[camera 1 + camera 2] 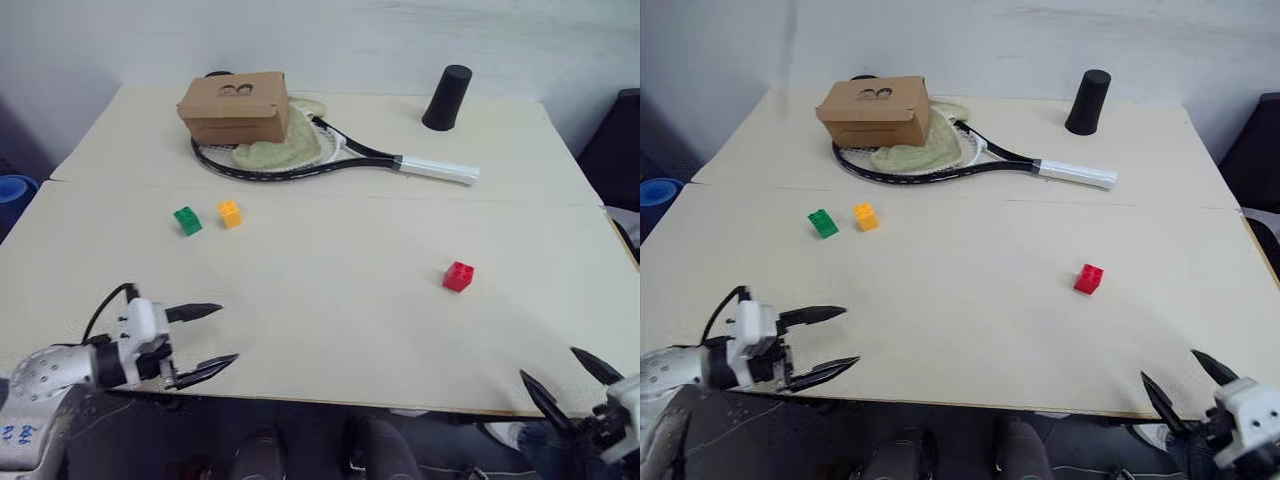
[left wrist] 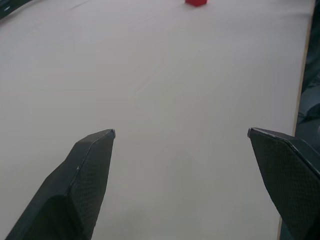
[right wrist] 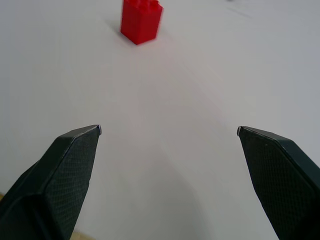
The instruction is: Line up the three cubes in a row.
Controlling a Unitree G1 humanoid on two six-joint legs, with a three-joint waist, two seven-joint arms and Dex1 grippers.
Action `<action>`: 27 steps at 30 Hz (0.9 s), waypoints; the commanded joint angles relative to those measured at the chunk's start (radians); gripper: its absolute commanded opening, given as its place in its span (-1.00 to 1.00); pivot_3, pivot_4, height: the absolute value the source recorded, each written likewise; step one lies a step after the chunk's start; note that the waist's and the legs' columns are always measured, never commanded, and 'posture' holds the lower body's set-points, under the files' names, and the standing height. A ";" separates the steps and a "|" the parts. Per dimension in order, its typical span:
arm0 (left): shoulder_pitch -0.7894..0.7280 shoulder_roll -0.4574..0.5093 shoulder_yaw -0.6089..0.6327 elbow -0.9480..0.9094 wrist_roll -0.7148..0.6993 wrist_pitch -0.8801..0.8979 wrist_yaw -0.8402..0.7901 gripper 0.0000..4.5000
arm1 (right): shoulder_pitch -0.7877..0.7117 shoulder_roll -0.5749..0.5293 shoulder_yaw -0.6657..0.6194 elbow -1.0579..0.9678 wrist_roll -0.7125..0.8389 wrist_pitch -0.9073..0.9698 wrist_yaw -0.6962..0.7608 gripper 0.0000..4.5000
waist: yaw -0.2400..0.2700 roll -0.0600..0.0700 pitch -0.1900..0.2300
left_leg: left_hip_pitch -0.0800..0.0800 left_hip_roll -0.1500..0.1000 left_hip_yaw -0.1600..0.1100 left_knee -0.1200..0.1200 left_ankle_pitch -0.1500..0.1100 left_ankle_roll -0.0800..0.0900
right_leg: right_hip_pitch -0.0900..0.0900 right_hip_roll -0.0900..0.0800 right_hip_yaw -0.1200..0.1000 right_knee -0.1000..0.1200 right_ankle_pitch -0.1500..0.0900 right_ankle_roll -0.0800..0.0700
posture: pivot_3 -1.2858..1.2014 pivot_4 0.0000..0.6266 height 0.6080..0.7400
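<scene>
Cream-coloured tabletop, made of two boards joined along a seam, is set against a pale wall.

Black-framed racket with white grip: laid flat at the far side, handle towards the right, head under other items.

Brown cardboard box: placed on the racket head, over a pale green cloth.

Black tapered cylindrical cup: stood at the far right, apart from the racket.

Left gripper: seen at the near left edge, two black fingers spread wide, nothing held, pointed towards the right across the table.

Right gripper: seen at the near right corner, fingers likewise spread, nothing between them.

Red studded plastic brick: placed right of centre, well apart from the other two, studs up, corners turned obliquely to the table edge; no long axis can be told.

Green studded plastic brick: placed left of centre, studs up, turned slightly off the seam line.

Orange-yellow studded plastic brick: placed just beside the green one, on its right, not touching, studs up.
</scene>
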 commanded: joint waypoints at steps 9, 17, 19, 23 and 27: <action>-0.125 -0.055 -0.105 -0.034 -0.026 0.073 0.012 0.99 | -0.247 0.184 0.230 -0.211 -0.110 0.201 -0.366 1.00 | -0.035 0.001 -0.001 | 0.002 0.000 0.000 0.000 0.002 -0.003 | -0.002 0.001 0.002 0.005 -0.001 -0.001 | 0.03 -0.52 1.00; -0.116 -0.072 -0.110 -0.049 0.008 0.071 0.044 0.99 | -0.567 0.249 0.403 -0.205 -0.234 0.465 -0.617 1.00 | -0.022 0.001 -0.001 | -0.001 0.000 -0.001 0.001 0.002 -0.004 | -0.004 0.001 0.002 0.006 -0.001 -0.001 | 0.03 -0.52 1.00; -0.100 -0.073 -0.106 -0.059 0.012 0.068 0.051 0.99 | -0.634 0.263 0.423 -0.140 -0.271 0.465 -0.658 1.00 | -0.023 0.001 -0.001 | -0.001 0.000 0.000 0.002 0.002 -0.004 | -0.004 0.001 0.002 0.006 -0.001 -0.001 | 0.03 -0.52 1.00; -0.077 -0.073 -0.100 -0.080 0.015 0.071 0.068 0.99 | -0.736 0.279 0.440 -0.041 -0.292 0.465 -0.698 1.00 | -0.021 0.001 -0.001 | -0.001 0.000 -0.001 0.001 0.002 -0.003 | -0.004 0.002 0.002 0.006 -0.001 -0.001 | 0.03 -0.52 1.00; -0.050 -0.066 -0.084 -0.090 0.019 0.064 0.079 0.99 | -0.813 0.294 0.438 0.039 -0.314 0.487 -0.752 1.00 | -0.027 0.001 -0.001 | -0.001 0.000 0.000 0.001 0.002 -0.003 | -0.005 0.002 0.002 0.007 -0.001 -0.001 | 0.03 -0.52 1.00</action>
